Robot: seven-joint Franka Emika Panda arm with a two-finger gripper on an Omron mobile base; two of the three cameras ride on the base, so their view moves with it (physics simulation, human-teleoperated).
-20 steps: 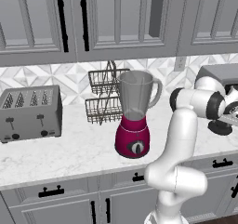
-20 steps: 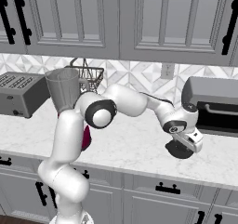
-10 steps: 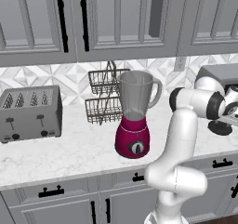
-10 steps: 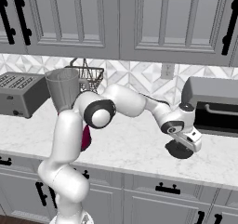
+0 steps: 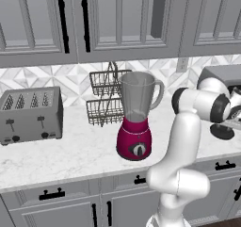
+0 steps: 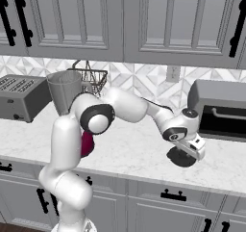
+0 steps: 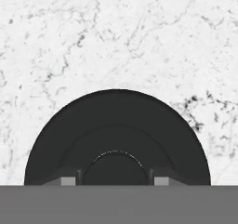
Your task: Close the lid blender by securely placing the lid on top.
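The blender (image 5: 135, 122) stands mid-counter, its magenta-red base carrying a black dial and a tall clear jar with an uncovered rim; the arm partly hides the blender (image 6: 65, 92) in the right base view. Far to its right the black round lid (image 5: 222, 132) (image 6: 181, 159) lies flat on the marble. My gripper (image 6: 190, 148) (image 5: 231, 123) holds it from above. In the hand view the lid (image 7: 116, 125) sits right below, and my gripper (image 7: 115, 179) is closed, its two tips on either side of the lid's central knob.
A grey toaster (image 5: 30, 115) (image 6: 21, 98) stands at the left. A wire rack (image 5: 106, 96) (image 6: 93, 79) sits behind the blender. A grey toaster oven (image 6: 221, 108) (image 5: 221, 75) stands close behind the lid. Bare marble lies between blender and lid.
The hand has shifted a little to the left and front, taking the lid with it. The blender has stayed put.
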